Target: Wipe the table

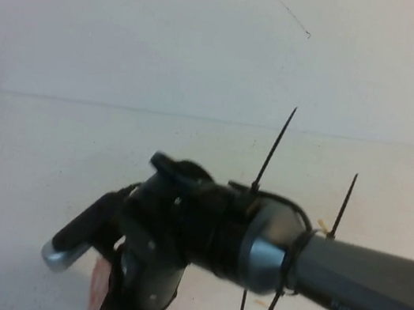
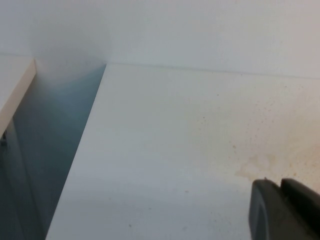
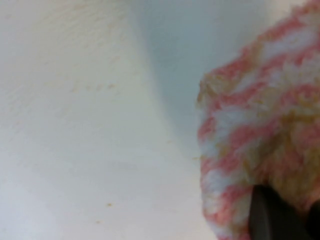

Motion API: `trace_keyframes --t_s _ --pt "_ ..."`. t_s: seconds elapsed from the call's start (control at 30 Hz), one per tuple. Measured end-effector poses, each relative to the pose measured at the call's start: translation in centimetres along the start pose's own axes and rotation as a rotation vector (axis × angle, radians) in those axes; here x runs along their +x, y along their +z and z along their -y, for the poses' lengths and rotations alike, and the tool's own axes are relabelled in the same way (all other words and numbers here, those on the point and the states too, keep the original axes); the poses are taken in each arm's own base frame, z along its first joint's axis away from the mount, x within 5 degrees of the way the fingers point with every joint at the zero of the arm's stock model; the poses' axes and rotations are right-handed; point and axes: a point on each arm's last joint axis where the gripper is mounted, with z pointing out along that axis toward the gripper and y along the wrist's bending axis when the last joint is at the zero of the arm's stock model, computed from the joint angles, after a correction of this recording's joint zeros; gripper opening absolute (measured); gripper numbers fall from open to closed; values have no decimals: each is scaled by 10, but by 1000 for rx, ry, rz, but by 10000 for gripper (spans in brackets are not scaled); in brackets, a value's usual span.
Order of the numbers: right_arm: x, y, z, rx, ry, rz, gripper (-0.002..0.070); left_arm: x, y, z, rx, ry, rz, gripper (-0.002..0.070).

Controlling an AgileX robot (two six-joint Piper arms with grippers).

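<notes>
Gripping cloth, right end effector, PIPER arm, left end effector held back from stains

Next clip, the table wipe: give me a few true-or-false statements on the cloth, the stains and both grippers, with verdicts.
1. The right gripper has its jaws shut on a pink-and-white cloth. True.
2. The table looks spotless in the left wrist view. False: a brownish stain with specks around it lies ahead of the left gripper.
3. The left gripper carries a second cloth. False: it is held back from the stain, and no cloth shows at it.
4. In the high view the right arm reaches in from the right over the table. True.
</notes>
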Motion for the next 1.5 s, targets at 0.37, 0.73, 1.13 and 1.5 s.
trace_keyframes --t_s 0.37,0.73,1.13,1.5 --pt "51 48 -16 -1 26 -98 32 0 0 0 0 0 0 0" --pt "85 46 64 113 191 -121 32 0 0 0 0 0 0 0" --pt "152 32 217 258 524 -137 31 0 0 0 0 0 0 0" --pt "205 4 267 285 722 -128 31 0 0 0 -2 0 0 0"
